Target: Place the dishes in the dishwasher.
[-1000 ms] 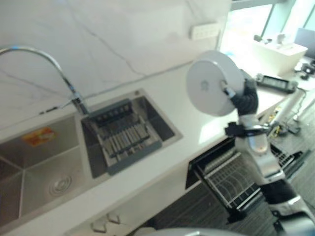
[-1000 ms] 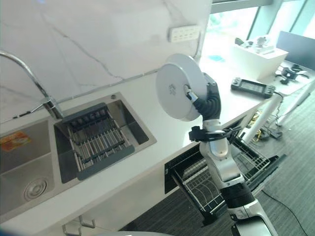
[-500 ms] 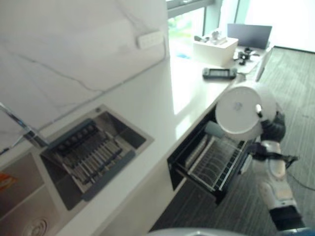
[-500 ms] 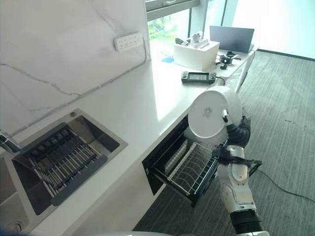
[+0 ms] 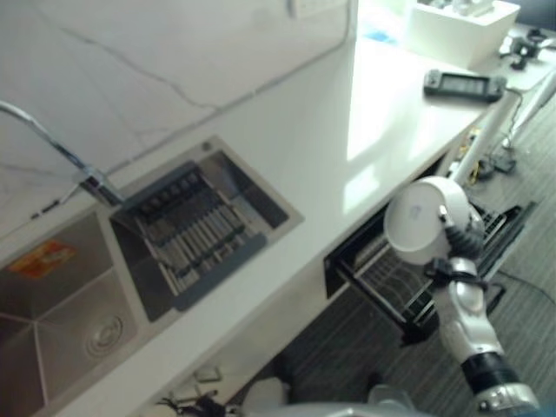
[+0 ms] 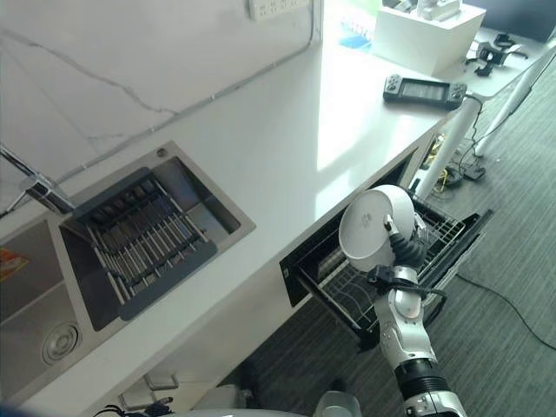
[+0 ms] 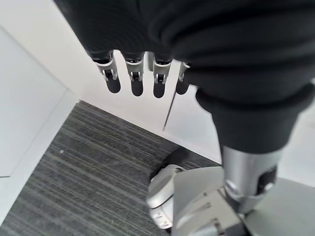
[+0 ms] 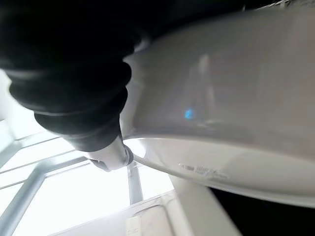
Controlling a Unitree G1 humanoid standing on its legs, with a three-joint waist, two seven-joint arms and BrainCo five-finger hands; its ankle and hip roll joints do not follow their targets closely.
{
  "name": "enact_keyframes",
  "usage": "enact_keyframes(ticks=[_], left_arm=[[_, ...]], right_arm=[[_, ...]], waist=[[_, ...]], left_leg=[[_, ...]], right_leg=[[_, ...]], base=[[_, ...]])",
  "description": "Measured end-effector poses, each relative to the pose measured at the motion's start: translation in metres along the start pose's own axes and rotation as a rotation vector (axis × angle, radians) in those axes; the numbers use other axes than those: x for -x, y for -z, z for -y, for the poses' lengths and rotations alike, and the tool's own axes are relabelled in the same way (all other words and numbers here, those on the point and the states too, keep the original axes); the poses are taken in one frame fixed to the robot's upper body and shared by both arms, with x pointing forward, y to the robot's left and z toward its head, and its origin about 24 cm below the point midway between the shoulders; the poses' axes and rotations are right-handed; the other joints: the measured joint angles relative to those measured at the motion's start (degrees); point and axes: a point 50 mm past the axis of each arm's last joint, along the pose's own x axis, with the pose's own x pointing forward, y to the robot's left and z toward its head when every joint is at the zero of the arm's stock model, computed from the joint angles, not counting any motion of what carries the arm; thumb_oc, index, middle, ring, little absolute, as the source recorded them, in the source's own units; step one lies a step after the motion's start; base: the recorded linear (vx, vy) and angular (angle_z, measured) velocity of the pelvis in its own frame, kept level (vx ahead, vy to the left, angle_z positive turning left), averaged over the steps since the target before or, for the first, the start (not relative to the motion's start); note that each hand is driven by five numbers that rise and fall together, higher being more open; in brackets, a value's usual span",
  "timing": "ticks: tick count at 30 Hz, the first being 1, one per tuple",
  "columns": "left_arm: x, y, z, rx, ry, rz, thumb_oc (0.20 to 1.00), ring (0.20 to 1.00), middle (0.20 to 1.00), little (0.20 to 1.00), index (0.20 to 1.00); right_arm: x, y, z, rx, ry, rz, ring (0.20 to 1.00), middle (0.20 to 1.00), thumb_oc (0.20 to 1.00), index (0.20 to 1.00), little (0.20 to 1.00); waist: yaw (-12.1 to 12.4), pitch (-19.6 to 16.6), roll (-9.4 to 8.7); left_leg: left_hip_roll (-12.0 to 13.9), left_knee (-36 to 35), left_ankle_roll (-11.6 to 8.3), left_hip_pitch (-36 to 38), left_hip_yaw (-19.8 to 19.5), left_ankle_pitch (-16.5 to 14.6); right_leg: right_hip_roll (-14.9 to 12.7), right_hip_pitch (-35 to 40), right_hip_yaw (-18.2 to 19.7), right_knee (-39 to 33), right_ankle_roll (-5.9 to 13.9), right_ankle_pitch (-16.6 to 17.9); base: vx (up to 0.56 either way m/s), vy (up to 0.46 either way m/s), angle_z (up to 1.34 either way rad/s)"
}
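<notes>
The right hand (image 6: 402, 248) is curled round the rim of a white bowl (image 6: 373, 228), holding it on edge, underside toward the camera, above the pulled-out dishwasher rack (image 6: 347, 291) that juts from under the white surface (image 6: 287, 156). The left hand (image 7: 142, 73) hangs with fingers straight and relaxed over grey carpet (image 7: 74, 187), holding nothing. At nine o'clock from the bowl lies the sink (image 6: 139, 234). The bowl may catch the rack wires or slip from so narrow an edge grip if lowered crooked.
</notes>
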Motion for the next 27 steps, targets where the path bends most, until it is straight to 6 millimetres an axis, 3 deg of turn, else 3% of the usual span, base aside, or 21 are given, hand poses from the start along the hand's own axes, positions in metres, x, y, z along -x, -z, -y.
enact_keyframes(ticks=[5, 10, 15, 16, 17, 20, 22, 23, 27], left_arm=[[-0.003, -0.025, -0.006, 0.074, -0.002, 0.08, 1.0, 1.0, 1.0, 1.0, 1.0], [-0.003, -0.029, -0.007, 0.086, -0.003, 0.109, 1.0, 1.0, 1.0, 1.0, 1.0], [-0.004, -0.05, -0.021, 0.135, -0.007, 0.16, 1.0, 1.0, 1.0, 1.0, 1.0], [-0.004, -0.059, -0.03, 0.31, 0.014, 0.163, 1.0, 1.0, 1.0, 1.0, 1.0], [-0.005, -0.059, -0.039, 0.519, 0.022, 0.146, 1.0, 1.0, 1.0, 1.0, 1.0], [-0.005, -0.044, -0.036, 0.751, 0.085, 0.068, 1.0, 1.0, 1.0, 1.0, 1.0], [-0.005, -0.04, -0.036, 0.806, 0.122, 0.028, 1.0, 1.0, 1.0, 1.0, 1.0], [-0.005, -0.04, -0.035, 0.817, 0.138, 0.02, 1.0, 1.0, 1.0, 1.0, 1.0], [-0.004, -0.069, -0.046, 0.806, 0.149, 0.092, 1.0, 1.0, 1.0, 1.0, 1.0]], right_arm=[[-0.011, 0.002, 0.004, 0.019, 0.071, 0.01, 0.2, 0.2, 0.2, 0.2, 0.2], [-0.019, 0.005, 0.009, 0.035, 0.138, 0.01, 0.2, 0.2, 0.2, 0.2, 0.2], [-0.049, -0.011, 0.01, 0.113, 0.197, 0.052, 0.2, 0.2, 0.2, 0.2, 0.2], [-0.064, -0.018, 0.017, 0.224, 0.253, 0.057, 0.2, 0.2, 0.2, 0.2, 0.2], [-0.068, -0.024, 0.018, 0.285, 0.278, 0.085, 0.2, 0.2, 0.2, 0.2, 0.2], [-0.08, -0.046, 0.01, 0.535, 0.251, 0.183, 0.2, 0.2, 0.2, 0.2, 0.2], [-0.083, -0.051, 0.017, 0.777, 0.251, 0.207, 0.2, 0.2, 0.2, 0.2, 0.2], [-0.084, -0.049, 0.015, 0.886, 0.23, 0.212, 0.2, 0.2, 0.2, 0.2, 0.2], [-0.093, -0.044, 0.01, 1.2, 0.151, 0.184, 0.2, 0.2, 0.2, 0.2, 0.2]], waist=[[1.4, 4.7, 1.86], [1.4, 7.6, 3.21], [3.1, 10.5, 4.72], [4.3, 11.2, 4.58], [5.1, 11.8, 3.82], [7.4, 12.8, 2.21], [8.3, 13.8, 0.73], [8.4, 14.0, 0.35], [9.0, 14.6, -0.26]], left_leg=[[-0.7, 2.3, 0.51, -3.5, -1.2, -0.1], [-1.5, 4.3, 0.79, -6.1, -2.7, -0.3], [-2.1, 6.8, 1.1, -9.7, -4.8, -0.2], [-2.0, 6.9, 0.78, -10.4, -6.2, 0.3], [-1.6, 6.9, -0.02, -11.2, -7.6, 0.6], [-1.1, 6.5, -0.63, -13.3, -9.7, 1.2], [-0.9, 6.3, -0.13, -14.6, -10.6, 1.9], [-0.9, 6.4, -0.14, -14.9, -10.7, 1.9], [-0.9, 6.6, -0.14, -16.3, -11.3, 2.0]], right_leg=[[-0.7, -3.1, -0.3, 2.6, 0.18, -0.3], [-1.9, -5.7, -1.1, 6.1, 0.32, -1.6], [-2.7, -8.9, -1.8, 10.7, 0.52, -2.9], [-2.5, -9.3, -3.1, 12.0, 0.75, -3.1], [-2.4, -10.1, -3.8, 12.5, -0.53, -4.0], [-1.2, -11.6, -5.1, 12.8, -1.2, -4.0], [-0.7, -12.8, -5.3, 12.9, -1.47, -4.0], [-0.7, -12.8, -5.5, 12.8, -0.7, -3.5], [-0.7, -13.6, -5.9, 12.6, -0.78, -3.3]], base=[[-0.12, 0.025, 0.12], [-0.11, 0.055, 0.13], [-0.12, -0.093, 0.17], [-0.16, -0.216, 0.5], [-0.12, -0.121, 0.46], [-0.12, -0.105, 0.15], [-0.09, -0.058, 0.08], [-0.08, -0.055, 0.03], [-0.04, -0.086, 0.06]])
